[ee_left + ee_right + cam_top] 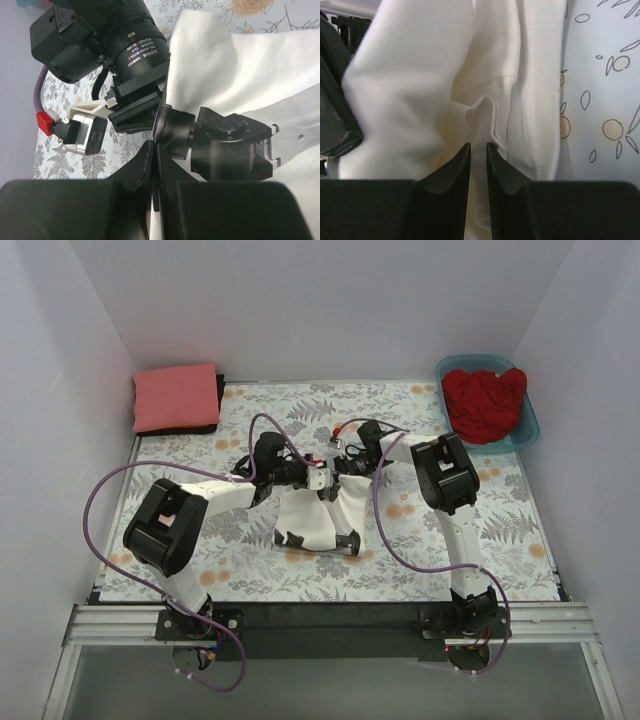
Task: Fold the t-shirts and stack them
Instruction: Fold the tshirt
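Floral table cloth (400, 400), mid-table: white shirt (315, 520) hangs lifted for folding — left gripper (152, 165) pinching its edge, right gripper (478, 150) barely parted around a fold — grip unclear.

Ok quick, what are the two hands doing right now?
Left hand: closed, pinching the white t-shirt.
Right hand: nearly closed on the white t-shirt.

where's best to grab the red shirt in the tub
Probably a raised fold on top of the red shirt, coming straight down from above: it lies crumpled in a heap, and the walls of the teal tub block a sideways approach.
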Tool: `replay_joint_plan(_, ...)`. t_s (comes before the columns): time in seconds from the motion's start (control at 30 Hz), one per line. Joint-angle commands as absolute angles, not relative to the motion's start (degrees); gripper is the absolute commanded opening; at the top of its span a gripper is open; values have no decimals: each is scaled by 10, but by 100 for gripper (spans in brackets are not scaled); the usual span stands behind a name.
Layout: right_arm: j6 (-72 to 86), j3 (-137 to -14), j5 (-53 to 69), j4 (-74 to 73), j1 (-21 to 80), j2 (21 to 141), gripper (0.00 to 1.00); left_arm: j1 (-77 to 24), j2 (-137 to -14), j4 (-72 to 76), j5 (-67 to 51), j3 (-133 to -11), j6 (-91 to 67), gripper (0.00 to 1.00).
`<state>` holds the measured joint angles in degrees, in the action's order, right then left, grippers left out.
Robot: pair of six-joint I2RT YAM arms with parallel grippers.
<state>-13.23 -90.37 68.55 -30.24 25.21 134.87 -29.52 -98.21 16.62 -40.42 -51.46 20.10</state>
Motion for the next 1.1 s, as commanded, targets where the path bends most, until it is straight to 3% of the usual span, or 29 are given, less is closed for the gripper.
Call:
replay_joint_plan(0.0, -149, -920, 656, -333, 253, 1333, 26, -290, -962, 226, -400, -490, 228, 0)
replay_joint_plan(0.63, -227, -1029, 469, -432, 242, 1257, 42, -291, -935, 362, -417, -406, 248, 0)
replay_joint_plan(0.7, -231, -1037, 440, -434, 233, 1254, 49, -291, -951, 369, -417, -414, 247, 0)
replay_joint_plan(0.73, -234, -1039, 432, -434, 220, 1252, 53, -291, -957, 373, -417, -417, 243, 4)
replay_joint_plan(0.77, -236, -1043, 430, -436, 214, 1252, 64, -291, -967, 378, -412, -424, 242, 8)
replay_joint_plan(0.8, -237, -1046, 422, -436, 206, 1251, 67, -291, -986, 391, -407, -430, 239, 14)
replay_joint_plan(0.83, -238, -1048, 421, -436, 189, 1249, 68, -291, -996, 402, -403, -434, 232, 28)
replay_joint_plan(0.87, -241, -1056, 421, -438, 180, 1249, 70, -291, -1004, 424, -394, -439, 211, 32)
replay_joint_plan(0.97, -249, -1074, 417, -446, 148, 1245, 73, -286, -1012, 415, -380, -472, 147, 41)
replay_joint_plan(1.07, -264, -1072, 437, -470, 120, 1230, 74, -251, -984, 246, -388, -555, 80, 42)
